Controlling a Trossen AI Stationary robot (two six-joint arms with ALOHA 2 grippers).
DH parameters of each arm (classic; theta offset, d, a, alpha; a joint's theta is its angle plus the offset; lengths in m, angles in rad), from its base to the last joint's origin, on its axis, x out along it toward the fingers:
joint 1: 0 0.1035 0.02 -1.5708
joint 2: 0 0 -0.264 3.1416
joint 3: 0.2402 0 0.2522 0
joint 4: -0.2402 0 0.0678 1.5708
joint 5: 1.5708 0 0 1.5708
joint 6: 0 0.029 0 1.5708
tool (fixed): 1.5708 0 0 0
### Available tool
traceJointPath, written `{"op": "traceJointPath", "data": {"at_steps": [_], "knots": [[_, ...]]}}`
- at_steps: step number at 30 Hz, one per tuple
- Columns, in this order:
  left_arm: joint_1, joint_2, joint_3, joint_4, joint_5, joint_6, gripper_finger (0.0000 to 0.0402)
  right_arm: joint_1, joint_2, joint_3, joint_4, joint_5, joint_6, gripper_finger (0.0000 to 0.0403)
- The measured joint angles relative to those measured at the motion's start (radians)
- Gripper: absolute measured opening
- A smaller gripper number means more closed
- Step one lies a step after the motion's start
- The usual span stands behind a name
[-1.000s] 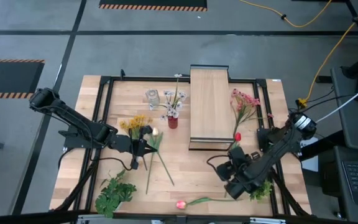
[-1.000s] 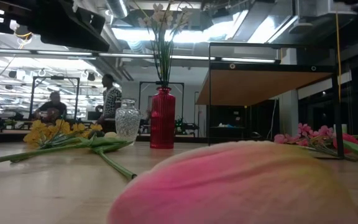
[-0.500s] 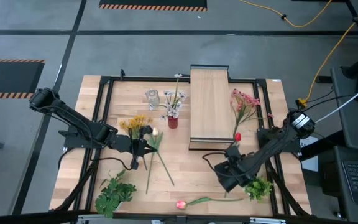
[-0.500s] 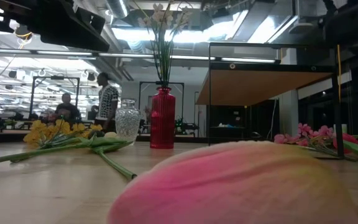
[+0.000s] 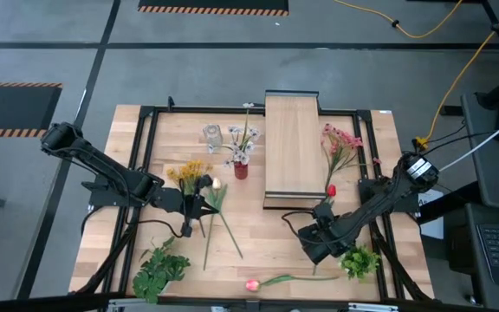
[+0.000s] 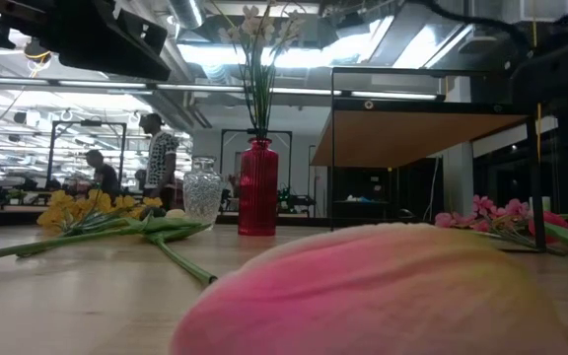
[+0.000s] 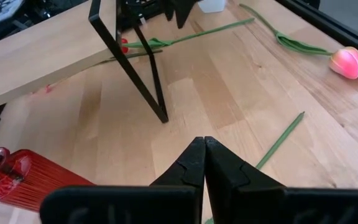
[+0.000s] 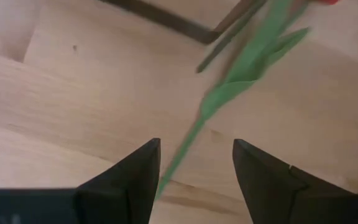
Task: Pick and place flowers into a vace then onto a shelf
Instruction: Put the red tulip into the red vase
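The flowers lie about the tabletop. Yellow daisies (image 5: 189, 172) lie with long stems under my left gripper (image 5: 199, 211), which is shut (image 7: 204, 142) above the wood. Pink blossom sprays (image 5: 340, 143) lie right of the shelf (image 5: 293, 147). A pink tulip (image 5: 252, 284) lies at the near edge, filling the low view (image 6: 383, 296). The red tulip (image 5: 331, 190) lies by the shelf's near right corner. My right gripper (image 5: 312, 245) is open, and the red tulip's green stem (image 8: 229, 84) runs between its fingers (image 8: 194, 146). The clear vase (image 5: 212, 135) stands empty near the far edge.
A red cylinder (image 5: 241, 170) holding white sprigs stands between the vase and the shelf. Leafy green bunches lie at the near left (image 5: 158, 269) and near right (image 5: 359, 260). The shelf's dark frame leg (image 7: 142, 68) stands ahead of my left gripper. People walk in the room beyond.
My right gripper has moved down over the red tulip's stem, uncovering the green bunch at the near right. Its arm has swung with it.
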Motion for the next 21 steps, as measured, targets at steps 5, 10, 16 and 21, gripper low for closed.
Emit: {"op": "traceJointPath", "data": {"at_steps": [5,10,16,21], "knots": [[0.000,0.000,0.000,0.000,0.000,0.000,0.0003,0.000,0.000,-0.069,0.049,0.000,0.009,0.0204],[0.000,0.000,0.000,0.000,0.000,-0.001,0.0003,0.000,0.000,-0.110,0.102,0.001,0.027,0.0204],[0.000,0.000,0.000,0.000,0.001,-0.001,0.0004,0.000,0.000,-0.166,0.238,0.000,0.027,0.0204],[0.000,0.000,0.000,0.000,0.001,-0.001,0.0002,0.001,-0.005,-0.198,0.266,0.008,0.032,0.0204]]}}
